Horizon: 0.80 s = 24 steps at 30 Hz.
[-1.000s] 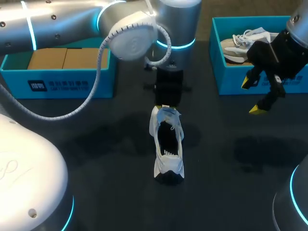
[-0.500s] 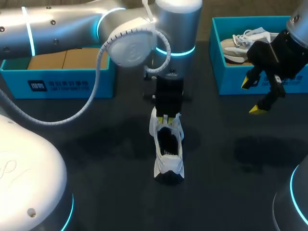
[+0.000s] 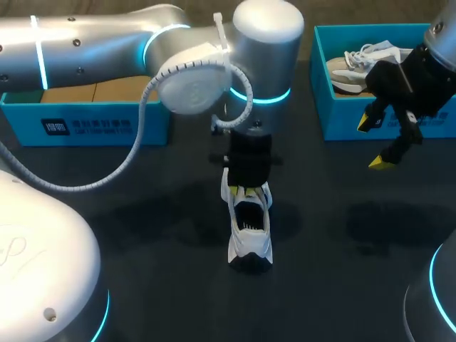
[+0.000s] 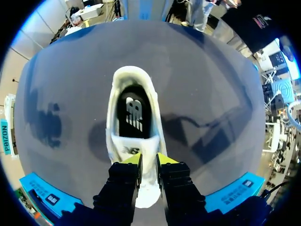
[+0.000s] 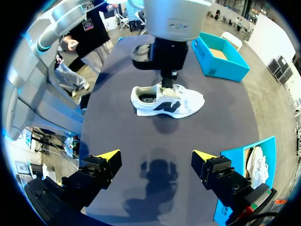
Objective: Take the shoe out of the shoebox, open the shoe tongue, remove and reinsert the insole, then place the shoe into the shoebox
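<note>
Left gripper [image 4: 149, 160]: fingers almost together, pinched on the white shoe tongue [image 4: 135, 149] from both sides. You're at the tongue-opening step, I'd say.

The white sneaker with a dark side mark [image 3: 249, 231] is out of the box and stands upright on its sole mid dark surface [image 3: 142, 214], heel toward you, toe under the left gripper.

Draw the tongue up and toward the toe, slowly. Nothing pins the shoe, so a hard pull will likely lift or skid it. Open it wide enough to bare the dark insole [image 4: 134, 110], which lies flat inside.

Right gripper [image 3: 374, 142]: fingers spread wide, holding nothing, hanging over the surface just in front of the teal open shoebox [image 3: 356, 128]. Consider bringing it to the heel to steady the shoe before the insole pull.

That box holds another pale shoe [image 3: 360, 68]. A second teal box with brown cardboard inside [image 3: 153, 117] sits on the far left.

Writing: a white logo on the insole, a small mark on the tongue and white print on the left box front, none read off here.
</note>
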Each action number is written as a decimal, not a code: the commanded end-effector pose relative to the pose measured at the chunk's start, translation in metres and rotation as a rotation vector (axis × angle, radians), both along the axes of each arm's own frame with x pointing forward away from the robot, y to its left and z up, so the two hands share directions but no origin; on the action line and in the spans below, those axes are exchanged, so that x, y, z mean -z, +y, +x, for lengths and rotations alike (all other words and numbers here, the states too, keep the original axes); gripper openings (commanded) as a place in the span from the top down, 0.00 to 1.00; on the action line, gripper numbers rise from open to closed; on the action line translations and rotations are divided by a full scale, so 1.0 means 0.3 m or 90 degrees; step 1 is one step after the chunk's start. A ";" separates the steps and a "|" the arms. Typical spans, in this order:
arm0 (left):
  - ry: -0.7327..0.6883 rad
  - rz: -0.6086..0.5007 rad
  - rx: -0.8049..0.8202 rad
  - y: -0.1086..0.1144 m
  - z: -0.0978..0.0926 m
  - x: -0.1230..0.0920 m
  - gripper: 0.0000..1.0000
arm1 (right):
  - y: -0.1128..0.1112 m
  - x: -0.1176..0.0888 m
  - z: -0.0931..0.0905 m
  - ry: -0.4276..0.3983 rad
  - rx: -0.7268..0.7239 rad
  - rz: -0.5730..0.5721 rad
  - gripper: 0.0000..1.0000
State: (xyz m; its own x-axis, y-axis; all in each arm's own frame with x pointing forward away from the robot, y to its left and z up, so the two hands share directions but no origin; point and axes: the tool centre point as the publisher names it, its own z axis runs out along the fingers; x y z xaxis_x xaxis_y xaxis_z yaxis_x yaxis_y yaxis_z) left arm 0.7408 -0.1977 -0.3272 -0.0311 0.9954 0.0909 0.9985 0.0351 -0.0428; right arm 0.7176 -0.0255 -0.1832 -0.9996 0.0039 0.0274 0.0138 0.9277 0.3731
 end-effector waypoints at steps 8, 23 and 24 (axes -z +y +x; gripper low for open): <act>-0.047 -0.009 -0.112 0.044 -0.055 -0.042 0.61 | 0.003 0.002 0.002 0.000 0.000 -0.002 0.00; -0.066 -0.030 -0.193 0.053 -0.075 -0.085 0.00 | 0.003 0.002 0.002 0.000 0.000 -0.002 0.00; -0.066 -0.030 -0.193 0.053 -0.075 -0.085 0.00 | 0.003 0.002 0.002 0.000 0.000 -0.002 0.00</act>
State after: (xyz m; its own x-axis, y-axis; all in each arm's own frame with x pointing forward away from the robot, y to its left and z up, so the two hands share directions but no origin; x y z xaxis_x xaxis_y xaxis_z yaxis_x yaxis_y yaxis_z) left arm 0.7186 -0.1846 -0.3016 -0.3353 0.9416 0.0306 0.9414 0.3335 0.0504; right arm 0.7176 -0.0255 -0.1832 -0.9996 0.0036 0.0272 0.0135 0.9277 0.3730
